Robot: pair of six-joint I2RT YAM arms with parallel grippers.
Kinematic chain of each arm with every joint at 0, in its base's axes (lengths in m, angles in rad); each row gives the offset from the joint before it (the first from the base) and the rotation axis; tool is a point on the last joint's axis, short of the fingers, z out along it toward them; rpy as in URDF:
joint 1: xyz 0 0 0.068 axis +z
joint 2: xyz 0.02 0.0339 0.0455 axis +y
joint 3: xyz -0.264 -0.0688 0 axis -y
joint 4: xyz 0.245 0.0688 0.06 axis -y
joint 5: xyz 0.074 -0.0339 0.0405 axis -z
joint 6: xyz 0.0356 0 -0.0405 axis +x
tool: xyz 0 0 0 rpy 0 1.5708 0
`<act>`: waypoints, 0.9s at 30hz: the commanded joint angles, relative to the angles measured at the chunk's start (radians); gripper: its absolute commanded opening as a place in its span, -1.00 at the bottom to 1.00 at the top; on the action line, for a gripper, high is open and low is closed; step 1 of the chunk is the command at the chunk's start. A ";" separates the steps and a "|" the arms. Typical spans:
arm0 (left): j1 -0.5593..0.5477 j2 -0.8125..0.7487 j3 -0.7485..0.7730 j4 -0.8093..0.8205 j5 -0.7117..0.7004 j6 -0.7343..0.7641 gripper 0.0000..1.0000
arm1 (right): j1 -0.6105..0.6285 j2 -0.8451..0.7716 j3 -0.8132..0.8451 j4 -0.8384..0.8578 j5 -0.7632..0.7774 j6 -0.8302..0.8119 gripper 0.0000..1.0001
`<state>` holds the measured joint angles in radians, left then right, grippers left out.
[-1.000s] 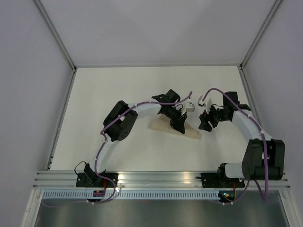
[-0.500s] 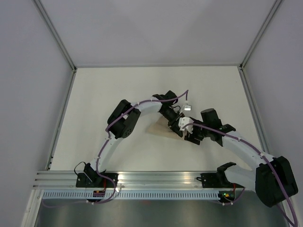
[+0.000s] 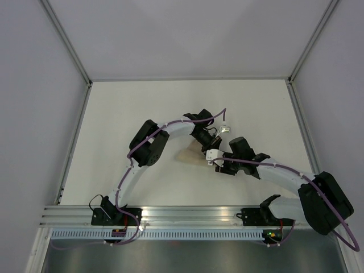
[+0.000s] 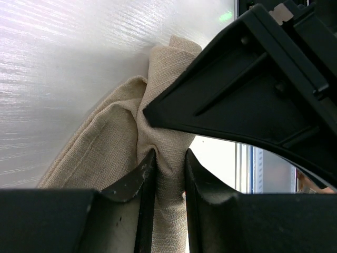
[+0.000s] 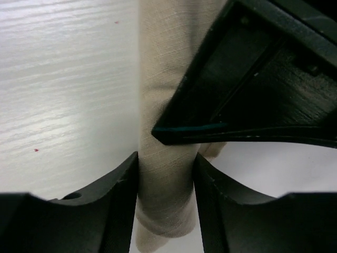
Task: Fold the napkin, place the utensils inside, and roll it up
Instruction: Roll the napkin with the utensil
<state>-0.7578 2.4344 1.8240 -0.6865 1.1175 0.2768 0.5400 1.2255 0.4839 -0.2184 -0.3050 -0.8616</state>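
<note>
The beige napkin lies only partly rolled, with a broad flat part left of the grippers, near the table's middle, mostly covered by both arms. My left gripper is shut on a pinch of its cloth, which bunches up between the fingers. My right gripper meets it from the right and is shut around the roll's end; the roll fills the gap between the fingers. Each wrist view shows the other gripper's black body close above the cloth. The pink fork is not visible in any view.
The white table is ringed by grey walls and an aluminium rail at the near edge. Purple cables run along both arms. The two grippers crowd together over the napkin.
My right arm has swung left from beside the napkin and closed on the roll's right end, next to the left gripper. The left gripper stayed shut on the cloth and shifted slightly.
</note>
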 commanded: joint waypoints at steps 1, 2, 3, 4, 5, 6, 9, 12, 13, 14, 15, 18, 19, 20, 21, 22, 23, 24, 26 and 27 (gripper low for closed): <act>-0.005 0.035 0.001 -0.044 -0.085 -0.001 -0.82 | 0.005 0.037 -0.001 0.065 0.061 0.006 -0.02; -0.003 0.028 0.000 -0.042 -0.093 -0.001 -0.69 | 0.006 0.042 -0.001 0.063 0.063 0.004 -0.15; -0.003 0.017 -0.003 -0.035 -0.105 -0.008 -0.59 | 0.005 0.040 0.002 0.059 0.063 0.004 -0.36; -0.003 -0.013 -0.012 -0.016 -0.128 -0.019 -0.50 | 0.005 0.037 0.002 0.048 0.063 0.001 -0.43; 0.002 -0.032 -0.037 0.028 -0.131 -0.034 -0.38 | 0.005 0.035 0.010 0.041 0.061 -0.001 -0.49; 0.006 -0.052 -0.051 0.060 -0.139 -0.051 -0.32 | 0.006 0.037 0.013 0.031 0.061 -0.001 -0.56; 0.029 -0.149 -0.112 0.185 -0.171 -0.109 -0.24 | 0.003 0.057 0.047 -0.028 0.056 0.004 -0.64; 0.058 -0.236 -0.164 0.297 -0.212 -0.155 -0.17 | 0.002 0.089 0.079 -0.091 0.044 0.004 -0.69; 0.075 -0.253 -0.176 0.320 -0.231 -0.168 -0.15 | 0.002 0.097 0.088 -0.125 0.040 0.006 -0.70; 0.083 -0.291 -0.199 0.337 -0.234 -0.183 -0.15 | 0.000 0.114 0.108 -0.139 0.037 0.007 -0.70; 0.090 -0.308 -0.215 0.381 -0.242 -0.194 -0.14 | -0.003 0.121 0.119 -0.157 0.024 0.009 -0.71; 0.127 -0.391 -0.313 0.468 -0.330 -0.228 -0.15 | -0.018 0.167 0.168 -0.249 -0.008 0.001 -0.71; 0.135 -0.414 -0.313 0.499 -0.356 -0.240 -0.15 | -0.024 0.181 0.183 -0.271 -0.020 -0.004 -0.71; 0.141 -0.435 -0.371 0.528 -0.378 -0.258 -0.15 | -0.044 0.210 0.218 -0.292 -0.038 -0.010 -0.71; 0.147 -0.492 -0.403 0.597 -0.395 -0.266 -0.15 | -0.057 0.232 0.240 -0.318 -0.069 -0.017 -0.71; 0.158 -0.520 -0.440 0.632 -0.442 -0.290 -0.15 | -0.069 0.252 0.264 -0.376 -0.088 -0.025 -0.71; 0.164 -0.550 -0.512 0.663 -0.461 -0.313 -0.15 | -0.096 0.300 0.316 -0.409 -0.106 -0.048 -0.72; 0.167 -0.604 -0.546 0.694 -0.472 -0.324 -0.14 | -0.115 0.328 0.344 -0.441 -0.126 -0.060 -0.72; 0.169 -0.658 -0.642 0.792 -0.518 -0.341 -0.14 | -0.146 0.415 0.430 -0.542 -0.170 -0.106 -0.72; 0.169 -0.681 -0.670 0.811 -0.530 -0.343 -0.14 | -0.165 0.446 0.461 -0.580 -0.183 -0.126 -0.72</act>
<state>-0.5819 1.8412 1.2369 -0.0547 0.6792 0.0093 0.4194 1.5764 0.8646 -0.6071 -0.4332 -0.9108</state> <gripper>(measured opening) 0.429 0.328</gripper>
